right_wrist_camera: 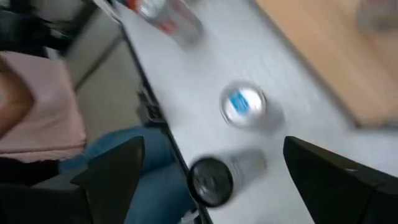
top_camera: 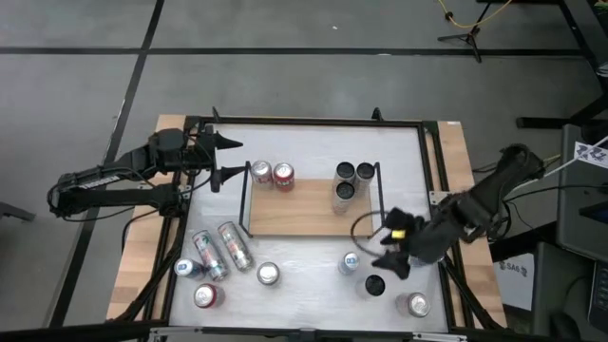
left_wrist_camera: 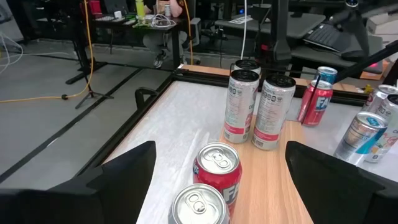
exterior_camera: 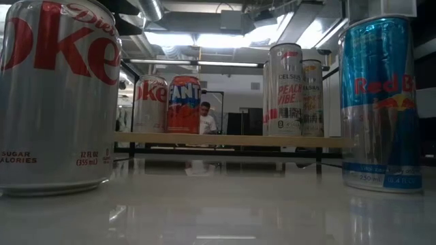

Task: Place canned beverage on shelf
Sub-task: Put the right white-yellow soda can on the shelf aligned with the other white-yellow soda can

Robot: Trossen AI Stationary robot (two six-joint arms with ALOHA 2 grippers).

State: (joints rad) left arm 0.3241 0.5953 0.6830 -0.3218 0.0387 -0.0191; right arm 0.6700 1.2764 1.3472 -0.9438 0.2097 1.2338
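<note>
2 dark jointed arms — black pointed claw fingers (top_camera: pixel 226 142), yellow patch by right claw (top_camera: pixel 394 249).

White table (top_camera: pixel 313 138): wooden shelf (top_camera: pixel 304 214) at middle carrying five cans; loose cans (top_camera: pixel 220 252) on tabletop around it.

floor (top_camera: pixel 285 85): grey, black tape lines | ceiling lights (exterior_camera: pixel 204 39): bright | desks (left_wrist_camera: pixel 134 25): cluttered

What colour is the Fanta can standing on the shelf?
The Fanta can is orange-red with a blue and white logo, clearest in the low view.
</note>
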